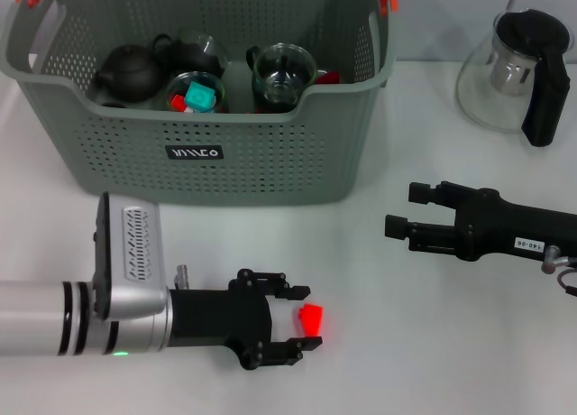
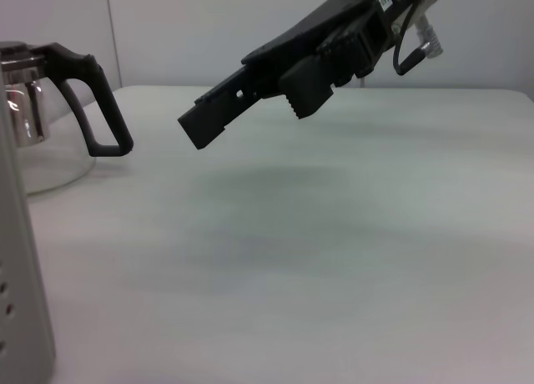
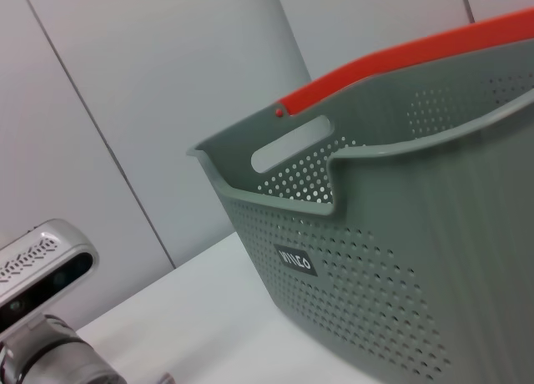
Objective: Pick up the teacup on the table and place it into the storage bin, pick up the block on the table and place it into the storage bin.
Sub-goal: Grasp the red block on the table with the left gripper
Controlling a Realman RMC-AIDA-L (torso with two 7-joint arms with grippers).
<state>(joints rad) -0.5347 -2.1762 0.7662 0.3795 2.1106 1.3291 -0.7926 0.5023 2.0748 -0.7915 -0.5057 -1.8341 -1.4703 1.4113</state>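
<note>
- The left end effector sits low over the white counter in front of the storage bin, its fingers spread on either side of a small red block.
- The block lies on the counter between those fingers; the jaws are released, with a gap showing only on the far finger's side, and whether either finger touches the block cannot be told.
- The right end effector hangs over the counter to the right of the bin, pointing toward it, with its two fingers apart and nothing between them (it also shows in the left wrist view, raised above the counter).
- The storage bin, a grey perforated basket with orange-red clips on its rim and a black label on its front wall, stands at the back of the counter.
- Inside the bin are a dark teapot, a glass teacup with a dark handle, and a glass cup holding small teal and red pieces.
- A glass teapot with a black handle stands on the counter well to the right of the bin, behind the right arm.
</note>
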